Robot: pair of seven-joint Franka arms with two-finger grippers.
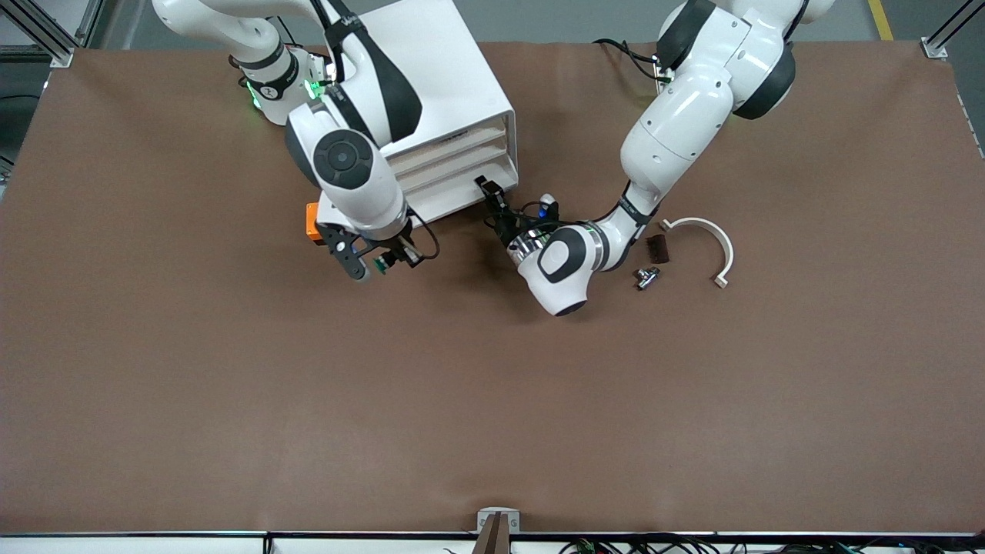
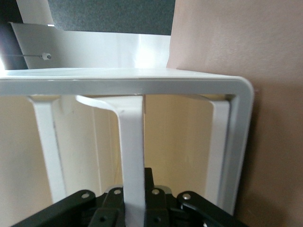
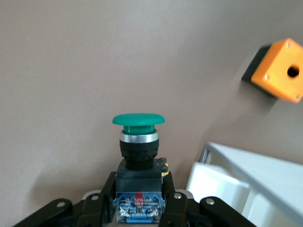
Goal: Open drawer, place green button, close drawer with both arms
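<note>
Two steps underway: left gripper (image 1: 486, 187) clamped on the drawer (image 1: 462, 201) handle, drawer unopened; right gripper (image 1: 382, 263) clamps the button (image 3: 138, 137) beside the cabinet (image 1: 454, 85).

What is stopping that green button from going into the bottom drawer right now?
The drawer itself: it looks shut in the cabinet. The left gripper is at its front, while the right gripper holds the button over the table.

your left tool (image 2: 130, 208) clamped on a white drawer handle (image 2: 130, 156), cabinet frame (image 2: 142, 85) above cream fronts, brown worktop (image 2: 274, 118) alongside
</note>
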